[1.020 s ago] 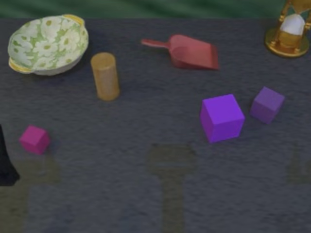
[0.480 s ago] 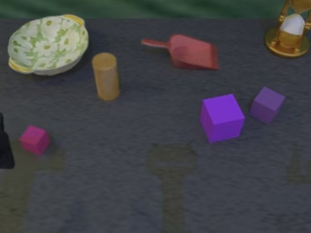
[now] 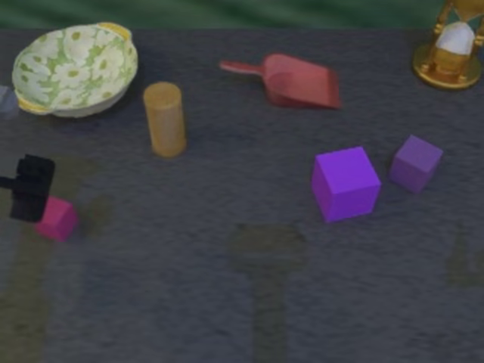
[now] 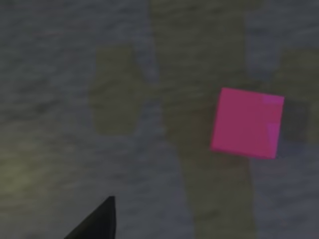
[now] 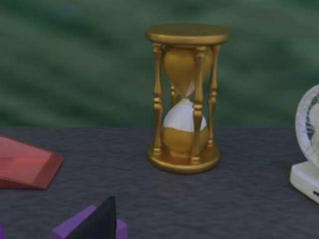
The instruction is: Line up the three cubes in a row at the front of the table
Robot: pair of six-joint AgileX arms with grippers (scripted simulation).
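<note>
Left claw (image 3: 30, 198), opening indeterminable, hovered beside the small magenta-pink cube (image 3: 57, 219), left of frame; centring advised before descent.

Dark grey tabletop, green backdrop

Tabletop (image 3: 227, 302) rough, carpet-like, filling the top view; dull olive shadow patches at 6 and 8 o'clock. Mottled green wall (image 5: 75, 64) runs behind the far edge at 12 o'clock. Light soft, even.

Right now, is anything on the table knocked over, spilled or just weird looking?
Nothing is spilled or broken. The yellow cylinder and hourglass stand upright, and the flowered bowl and red scoop sit normally. The three cubes are just scattered: pink cube at the left under the left gripper, big violet cube and purple cube at the right.
</note>
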